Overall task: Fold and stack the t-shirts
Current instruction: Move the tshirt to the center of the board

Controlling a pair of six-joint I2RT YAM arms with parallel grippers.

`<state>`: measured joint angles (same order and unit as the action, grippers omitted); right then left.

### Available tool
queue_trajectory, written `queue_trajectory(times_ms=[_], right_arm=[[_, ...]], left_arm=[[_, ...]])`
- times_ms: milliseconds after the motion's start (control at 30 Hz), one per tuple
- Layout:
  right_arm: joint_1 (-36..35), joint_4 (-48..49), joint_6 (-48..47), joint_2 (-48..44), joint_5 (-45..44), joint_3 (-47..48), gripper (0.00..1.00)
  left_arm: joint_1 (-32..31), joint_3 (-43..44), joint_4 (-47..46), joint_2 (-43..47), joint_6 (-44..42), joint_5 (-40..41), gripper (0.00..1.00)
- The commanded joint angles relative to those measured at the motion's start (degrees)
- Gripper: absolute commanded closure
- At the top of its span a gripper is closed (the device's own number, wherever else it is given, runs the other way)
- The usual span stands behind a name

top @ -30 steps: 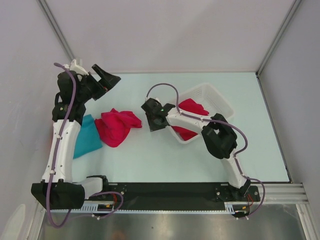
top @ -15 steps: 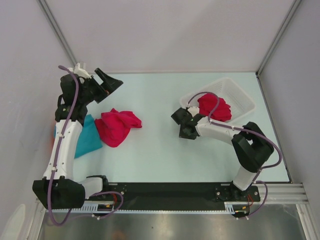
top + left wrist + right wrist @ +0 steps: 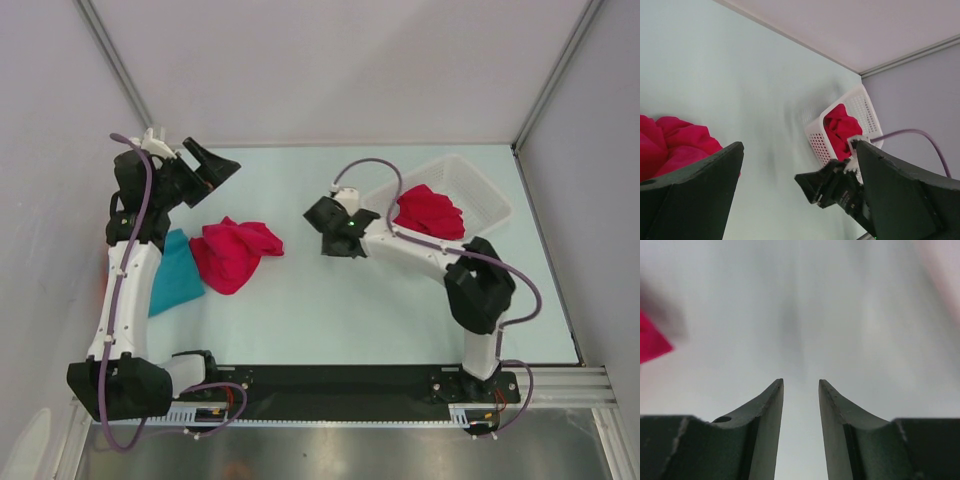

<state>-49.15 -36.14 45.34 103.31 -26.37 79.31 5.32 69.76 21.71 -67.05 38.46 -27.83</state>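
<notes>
One crimson t-shirt (image 3: 236,252) lies crumpled on the table's left half, overlapping a teal t-shirt (image 3: 176,274) beside the left arm. A second crimson t-shirt (image 3: 428,211) is bunched inside the white mesh basket (image 3: 482,190). My left gripper (image 3: 212,161) hangs wide open and empty above the table, behind the crumpled shirt (image 3: 671,146). My right gripper (image 3: 319,221) is open with nothing between its fingers (image 3: 771,405), low over bare table between the crumpled shirt (image 3: 650,343) and the basket (image 3: 862,103).
The basket sits at the back right of the pale green table (image 3: 300,310). Grey walls and metal frame posts close in the sides and back. A black rail (image 3: 340,380) with both arm bases runs along the near edge.
The basket with its shirt slid to the back right. My right gripper swung right with it, then came back left away from it, its jaws a little wider. The left arm barely moved.
</notes>
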Motion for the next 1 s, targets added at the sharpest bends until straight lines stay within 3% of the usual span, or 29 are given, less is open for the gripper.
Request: queue_trajectory(times_ms=[0,100,300,533,800,933,967], right_arm=[[-1.57,-3.49,-10.26,12.57,3.86,17.25,0.60],[-1.04,-4.73,-14.57,19.80,5.19,28.07,0.59],[6.68,-3.50,-18.71,29.83,11.42,43.71,0.59],[16.53,-2.79,-22.05,41.26,16.43,54.27,0.61],[22.77,-2.79,-19.86,41.98,18.46,51.92,0.64],[22.43,-0.34,-17.41,33.82,15.84,39.56,0.66],[22.43,0.88,-16.52,28.76,15.56,32.56,0.66]], left_arm=[[0.65,0.12,-0.36,1.31,-2.24,-2.22,0.00],[0.65,0.21,-0.27,1.04,-3.56,-2.22,0.00],[1.01,-0.23,-0.71,-0.01,-6.02,-3.98,0.00],[1.01,-2.08,-4.48,0.07,-6.73,-6.71,0.00],[1.01,-3.66,-7.74,-1.68,-6.55,-7.93,0.00],[1.01,-3.75,-8.44,-2.39,-6.47,-7.93,0.00],[1.01,-3.75,-8.44,-2.65,-6.38,-8.11,0.00]])
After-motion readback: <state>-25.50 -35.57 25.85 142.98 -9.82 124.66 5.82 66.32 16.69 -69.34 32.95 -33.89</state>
